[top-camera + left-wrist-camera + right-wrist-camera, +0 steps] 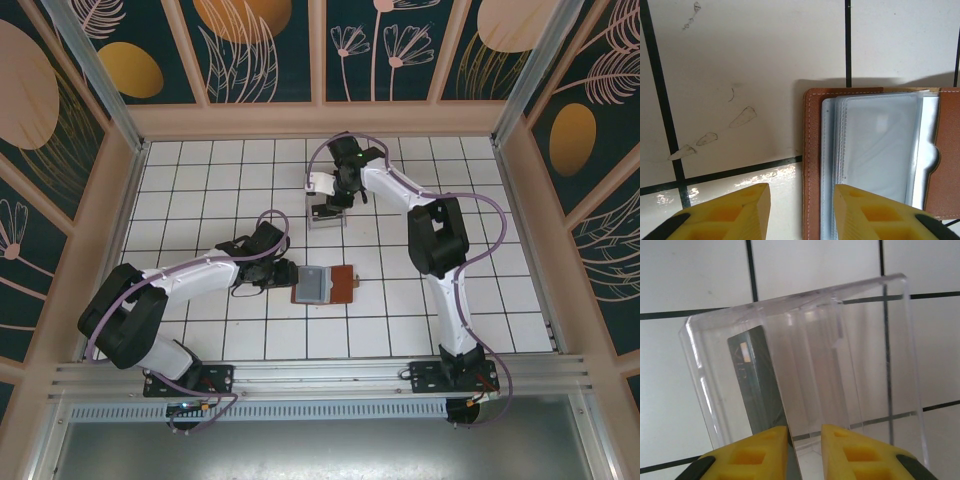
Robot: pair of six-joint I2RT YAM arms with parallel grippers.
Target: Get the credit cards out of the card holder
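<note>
Drop-off step: my right fingers (782, 446), narrowly apart, hover over a dark credit card (757, 385) in the clear plastic box (880, 365). My left fingers (847, 212), half-spread, straddle the open card holder's (812, 150) edge on the counter (740, 60). Next I search its sleeves (880, 140).

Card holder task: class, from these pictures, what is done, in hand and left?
Done: card holder lies open; a dark card stands in the clear box. In hand: right pincer stands parted at that card; left pincer straddles the holder's edge. Left: its sleeves look clear; hidden cards cannot be ruled out.
</note>
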